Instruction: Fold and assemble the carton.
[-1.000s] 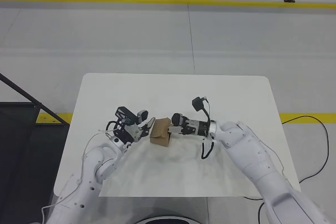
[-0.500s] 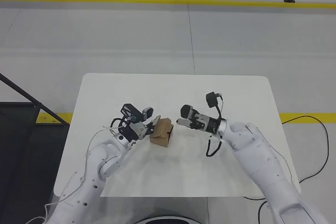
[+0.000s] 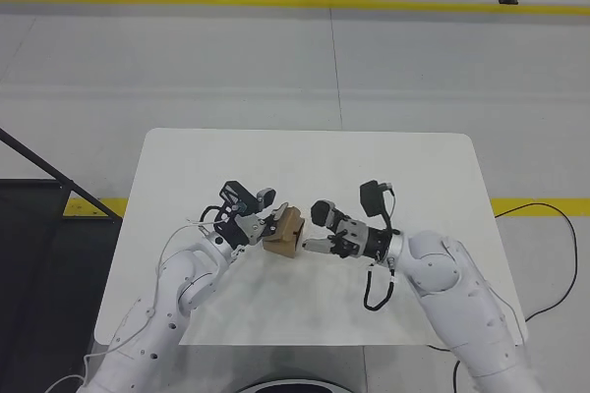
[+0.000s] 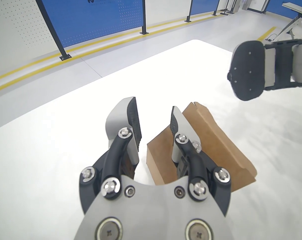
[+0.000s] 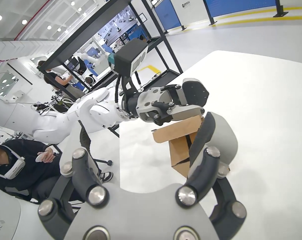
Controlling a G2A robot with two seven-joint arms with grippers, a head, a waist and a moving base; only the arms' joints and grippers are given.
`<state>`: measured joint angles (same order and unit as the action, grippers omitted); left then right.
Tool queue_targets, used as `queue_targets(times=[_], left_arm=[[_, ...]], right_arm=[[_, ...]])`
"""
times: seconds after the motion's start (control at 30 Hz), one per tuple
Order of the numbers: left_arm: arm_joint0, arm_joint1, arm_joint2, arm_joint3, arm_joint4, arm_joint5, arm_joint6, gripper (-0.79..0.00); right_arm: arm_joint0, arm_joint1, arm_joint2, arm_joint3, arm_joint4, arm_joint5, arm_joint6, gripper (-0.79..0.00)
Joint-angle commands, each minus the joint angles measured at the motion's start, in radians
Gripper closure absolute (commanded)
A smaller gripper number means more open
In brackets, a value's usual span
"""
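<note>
**Carton between two open grippers, mid-table**

Top view. The carton (image 3: 286,234), brown and partly folded, sits near the middle of the white table (image 3: 413,167). Its long axis seems to run front to back, slightly skewed. The left gripper (image 3: 265,224) is at the carton's left side, touching or all but touching it. The right gripper (image 3: 318,228) is just beside the right side and faces it, with one finger toward the far side and one toward the near side. The carton therefore lies between the two, closer to the left one.

Left wrist view. The left gripper (image 4: 153,122) has its fingers apart and clamps nothing. One finger overlaps the carton (image 4: 216,148) at its left side and the other stands off it over bare table. A raised flap runs along the carton's length on the side toward the right gripper's pad (image 4: 248,72).

Right wrist view. The right gripper (image 5: 146,148) is spread wide and holds nothing, and the carton (image 5: 179,138) lies directly ahead of it. The left gripper (image 5: 183,106) sits over the carton's far side.

Judgement: either arm could close on its own side, and the left has less distance to cover.
</note>
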<state>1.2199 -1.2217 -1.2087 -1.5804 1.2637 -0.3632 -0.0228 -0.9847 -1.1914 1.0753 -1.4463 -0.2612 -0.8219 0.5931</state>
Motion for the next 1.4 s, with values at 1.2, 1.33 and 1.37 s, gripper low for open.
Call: queue_targets(times=[1.2, 1.33, 1.37], left_arm=[[-0.027, -0.008, 0.034, 0.029, 0.012, -0.010, -0.010, -0.366], [-0.029, -0.009, 0.034, 0.033, 0.010, -0.013, -0.009, -0.366], [-0.030, -0.009, 0.035, 0.033, 0.011, -0.014, -0.010, -0.366]], right_arm=[[0.154, -0.038, -0.156, 0.174, 0.090, 0.063, 0.078, -0.785], [0.159, -0.040, -0.162, 0.183, 0.096, 0.059, 0.077, -0.785], [0.160, -0.040, -0.163, 0.186, 0.097, 0.059, 0.078, -0.785]])
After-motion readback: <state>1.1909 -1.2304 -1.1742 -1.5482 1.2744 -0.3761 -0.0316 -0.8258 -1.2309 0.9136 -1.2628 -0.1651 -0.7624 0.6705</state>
